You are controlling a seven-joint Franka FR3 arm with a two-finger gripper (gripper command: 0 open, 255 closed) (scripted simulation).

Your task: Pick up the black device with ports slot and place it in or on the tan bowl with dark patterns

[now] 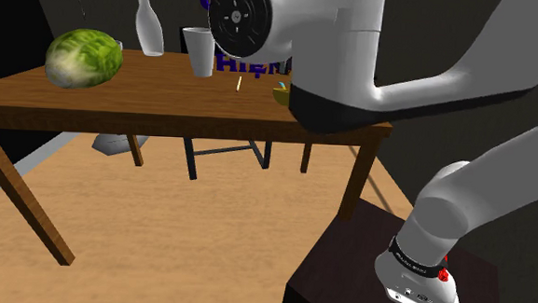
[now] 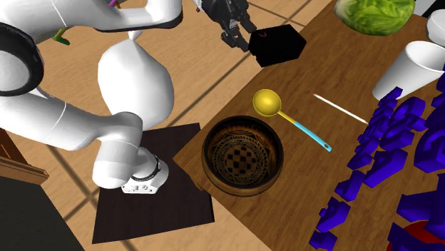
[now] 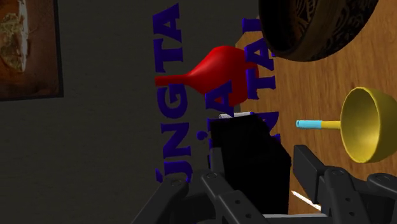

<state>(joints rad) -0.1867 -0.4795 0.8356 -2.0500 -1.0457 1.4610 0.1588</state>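
The black box-shaped device [image 3: 248, 156] sits between my two black fingers [image 3: 219, 184], which press on its two sides, so my gripper [image 3: 254, 167] is shut on it. From above, my gripper [image 2: 239, 36] holds the black device [image 2: 279, 44] at the table's near edge, partly out past the edge. The tan bowl with dark patterns [image 2: 242, 155] stands upright on the table, apart from the device, toward the second exterior view's bottom. A sliver of the yellow spoon [image 1: 281, 95] peeks out beside my arm. In the wrist view the bowl's rim [image 3: 312, 32] shows beyond the device.
A yellow spoon with a blue handle [image 2: 269, 103] lies between device and bowl. Nearby are a thin white stick [image 2: 341, 108], a white cup [image 2: 417, 68], a lettuce head [image 2: 374, 14], blue block letters [image 2: 385, 142], a pale vase [image 1: 149, 24] and a red vase [image 3: 216, 73].
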